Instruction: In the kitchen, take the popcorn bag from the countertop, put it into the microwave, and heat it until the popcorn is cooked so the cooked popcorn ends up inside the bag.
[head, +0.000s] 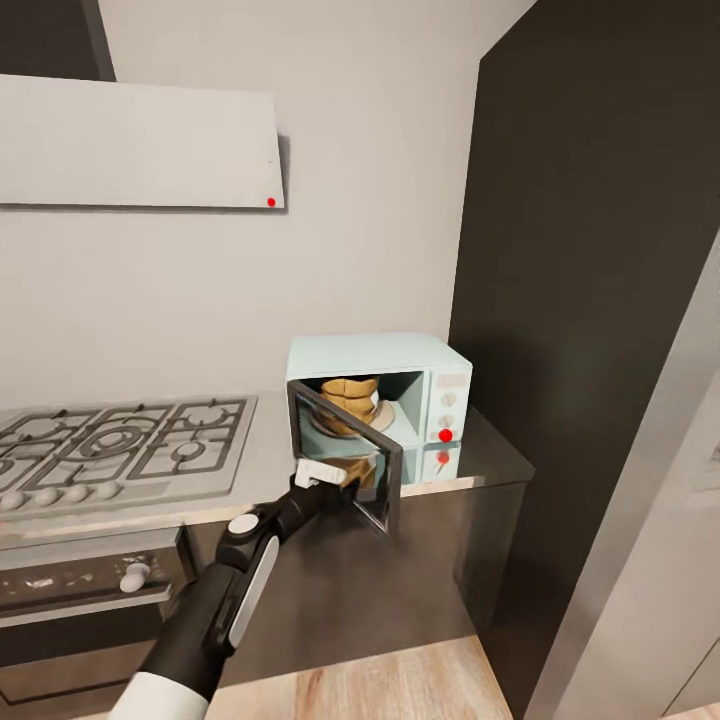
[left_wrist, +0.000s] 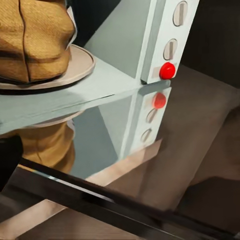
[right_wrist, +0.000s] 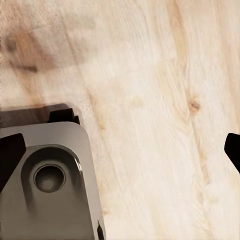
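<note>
Centre frame, the popcorn bag (head: 350, 400) sits inside the open microwave (head: 400, 365); left fingers (head: 340, 483) at its door (head: 345, 455), spacing unclear; right fingers (right_wrist: 231, 150) apart.

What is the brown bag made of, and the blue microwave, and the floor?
The popcorn bag looks like tan paper: matte, with creases. The microwave seems to be smooth painted metal or plastic, pale mint, and its door looks like dark glass, since it reflects. The floor looks like light wood, with grain and knots.
</note>
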